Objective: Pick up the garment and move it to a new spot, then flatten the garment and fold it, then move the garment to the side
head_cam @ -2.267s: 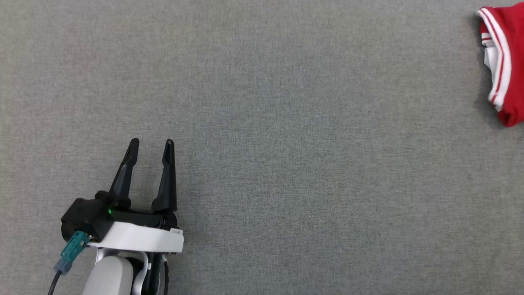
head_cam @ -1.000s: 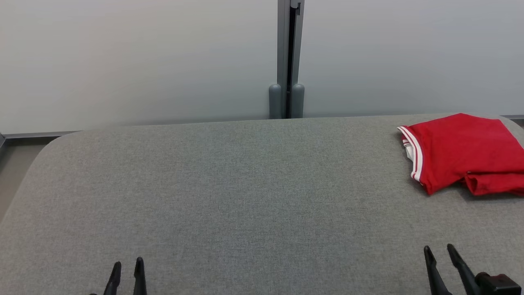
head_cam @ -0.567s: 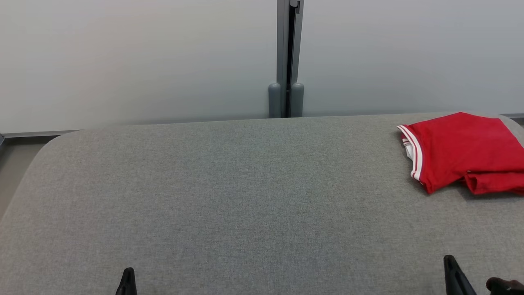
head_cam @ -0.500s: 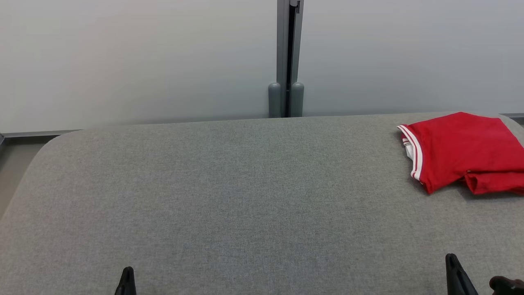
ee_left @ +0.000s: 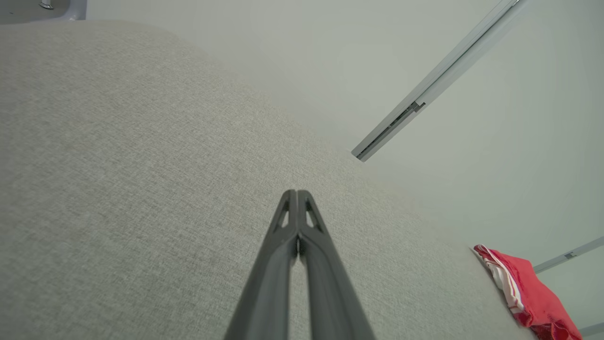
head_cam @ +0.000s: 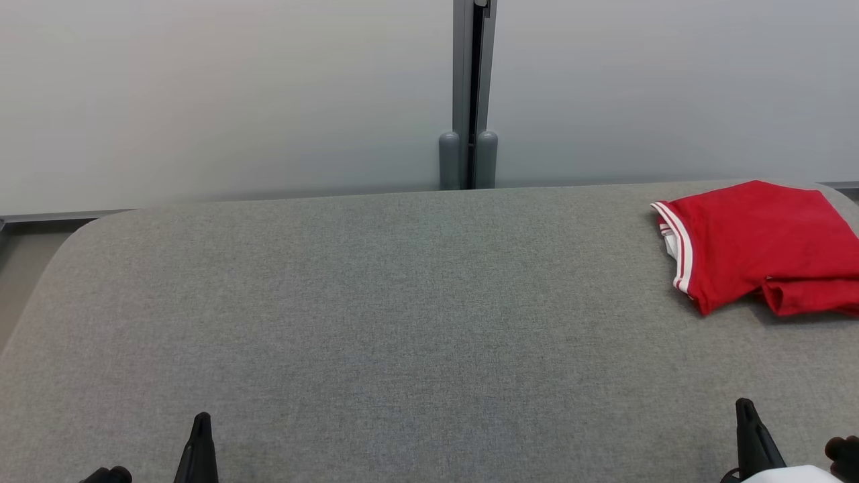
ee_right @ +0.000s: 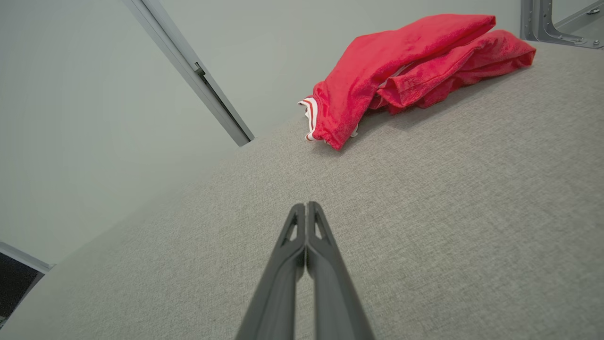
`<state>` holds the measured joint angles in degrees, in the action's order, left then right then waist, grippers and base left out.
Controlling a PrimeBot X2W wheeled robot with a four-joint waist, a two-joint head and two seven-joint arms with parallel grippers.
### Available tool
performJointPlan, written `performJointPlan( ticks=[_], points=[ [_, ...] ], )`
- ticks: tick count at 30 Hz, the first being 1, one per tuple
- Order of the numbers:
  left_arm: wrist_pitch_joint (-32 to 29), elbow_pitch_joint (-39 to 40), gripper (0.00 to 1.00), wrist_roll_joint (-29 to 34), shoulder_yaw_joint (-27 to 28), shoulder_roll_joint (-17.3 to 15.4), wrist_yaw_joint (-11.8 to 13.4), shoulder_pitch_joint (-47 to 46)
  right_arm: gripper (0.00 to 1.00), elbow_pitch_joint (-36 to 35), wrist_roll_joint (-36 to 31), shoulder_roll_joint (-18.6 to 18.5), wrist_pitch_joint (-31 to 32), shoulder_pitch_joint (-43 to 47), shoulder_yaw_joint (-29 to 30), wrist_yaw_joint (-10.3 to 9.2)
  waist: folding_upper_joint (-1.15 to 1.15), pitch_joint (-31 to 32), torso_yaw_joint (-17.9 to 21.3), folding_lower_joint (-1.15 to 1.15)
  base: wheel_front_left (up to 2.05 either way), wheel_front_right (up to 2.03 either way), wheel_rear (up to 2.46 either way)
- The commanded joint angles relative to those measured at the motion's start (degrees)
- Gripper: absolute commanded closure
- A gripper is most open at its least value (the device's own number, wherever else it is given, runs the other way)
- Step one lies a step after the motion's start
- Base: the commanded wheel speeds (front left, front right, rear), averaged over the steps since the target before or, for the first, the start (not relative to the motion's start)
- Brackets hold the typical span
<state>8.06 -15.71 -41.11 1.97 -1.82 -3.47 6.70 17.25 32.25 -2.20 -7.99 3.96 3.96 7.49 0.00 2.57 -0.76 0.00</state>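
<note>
A red garment with white-striped trim lies folded at the far right corner of the grey fabric table. The right wrist view shows the garment ahead and to the right, and the left wrist view has the garment far off at the lower right. My left gripper sits at the near left edge, shut with nothing in it, its closed tips over bare fabric. At the near right my right gripper is shut and empty too, its tips well short of the garment.
A pale wall with a grey vertical post stands behind the table's far edge. The table's rounded far left corner drops to a floor strip. A metal bracket shows beyond the garment in the right wrist view.
Both grippers closed from open within the last second. Earlier the head camera tilted up from a close downward look at the table to the full table view. The garment has stayed put.
</note>
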Motion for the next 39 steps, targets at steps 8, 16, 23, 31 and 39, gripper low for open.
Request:
performJointPlan(
  ticks=[8, 16, 23, 31, 39],
  points=[
    [-1.91, 1.06, 1.0, -6.99, 0.86, -0.63, -0.72, -3.11, 1.0, -1.33, 8.12, -0.57, 1.98, -2.43, 0.58, 0.01, 0.0, -0.22, 0.06, 0.0, 0.0, 0.0, 0.0],
    [-3.49, 1.17, 1.0, -12.52, 1.36, -0.7, -1.16, -4.44, 1.0, -1.61, 14.62, -0.61, 3.56, -3.46, 0.83, 0.01, 0.0, -0.44, 0.12, 0.0, 0.0, 0.0, 0.0],
    [-4.8, 1.26, 1.0, -17.03, 1.75, -0.76, -1.55, -5.49, 1.0, -1.81, 19.93, -0.65, 4.87, -4.32, 1.06, 0.01, 0.0, -0.63, 0.17, 0.0, 0.0, 0.0, 0.0],
    [-6.14, 1.34, 1.0, -21.85, 2.16, -0.82, -1.89, -6.65, 1.0, -2.05, 25.53, -0.7, 6.28, -5.2, 1.29, 0.01, 0.0, -0.85, 0.23, 0.0, 0.0, 0.0, 0.0],
    [-7.3, 1.4, 1.0, -25.76, 2.5, -0.87, -2.22, -7.51, 1.0, -2.24, 30.08, -0.73, 7.38, -5.95, 1.49, 0.01, 0.0, -1.05, 0.29, 0.0, 0.0, 0.0, 0.0]
  ],
)
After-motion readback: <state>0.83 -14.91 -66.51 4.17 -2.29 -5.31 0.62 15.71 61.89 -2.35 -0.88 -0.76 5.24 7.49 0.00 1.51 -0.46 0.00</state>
